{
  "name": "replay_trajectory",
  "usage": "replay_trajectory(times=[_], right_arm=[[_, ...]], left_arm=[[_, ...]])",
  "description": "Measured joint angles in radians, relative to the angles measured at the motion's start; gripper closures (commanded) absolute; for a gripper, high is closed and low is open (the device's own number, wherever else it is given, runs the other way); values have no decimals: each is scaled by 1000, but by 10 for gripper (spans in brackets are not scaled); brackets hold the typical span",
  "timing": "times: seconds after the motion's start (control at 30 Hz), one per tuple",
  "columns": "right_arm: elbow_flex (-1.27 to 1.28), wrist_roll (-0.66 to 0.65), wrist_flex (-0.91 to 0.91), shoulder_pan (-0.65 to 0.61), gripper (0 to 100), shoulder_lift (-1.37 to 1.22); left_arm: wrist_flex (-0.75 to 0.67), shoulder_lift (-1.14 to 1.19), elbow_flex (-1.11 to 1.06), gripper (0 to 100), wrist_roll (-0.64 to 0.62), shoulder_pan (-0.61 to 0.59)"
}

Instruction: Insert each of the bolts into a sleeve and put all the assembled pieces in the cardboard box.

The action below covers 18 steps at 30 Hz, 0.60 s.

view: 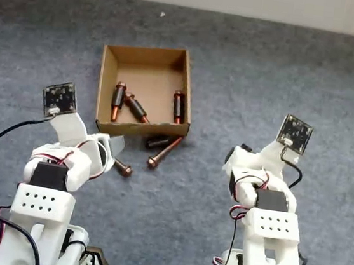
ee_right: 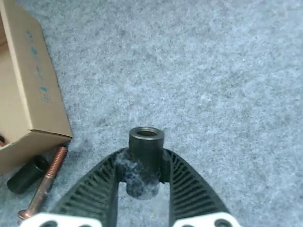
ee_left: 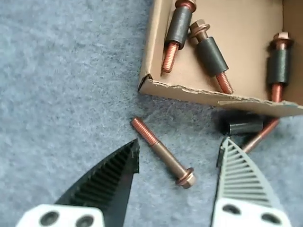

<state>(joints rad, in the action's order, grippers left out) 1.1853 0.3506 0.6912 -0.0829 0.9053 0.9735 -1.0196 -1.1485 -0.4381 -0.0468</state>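
Straddling a loose bolt (ee_left: pixel 163 152) beside the cardboard box (ee_left: pixel 189 92), the left gripper (ee_left: pixel 180 142) gapes; the right gripper (ee_right: pixel 143 155) clamps a sleeve (ee_right: pixel 146 139) upright. Next, likely: pinch the bolt, align it with the bore.

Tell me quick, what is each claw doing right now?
Left gripper: open, over a loose bolt.
Right gripper: shut on a black sleeve.

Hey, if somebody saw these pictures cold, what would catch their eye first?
The cardboard box sits at the middle of the grey carpet, with three sleeved bolts lying inside. The right gripper is shut on a black sleeve, and the left gripper hangs open over a loose copper bolt on the carpet near the box.
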Motion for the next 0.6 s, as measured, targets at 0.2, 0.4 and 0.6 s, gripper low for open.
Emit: replay_trajectory(times=[0.2,0.4,0.6], right_arm=[[0,0,0,0,993,0],[0,0,0,0,993,0],[0,0,0,0,993,0]], left_arm=[[0,0,0,819,275,0],[-3,0,26,849,572,2],[94,0,127,849,773,23]])
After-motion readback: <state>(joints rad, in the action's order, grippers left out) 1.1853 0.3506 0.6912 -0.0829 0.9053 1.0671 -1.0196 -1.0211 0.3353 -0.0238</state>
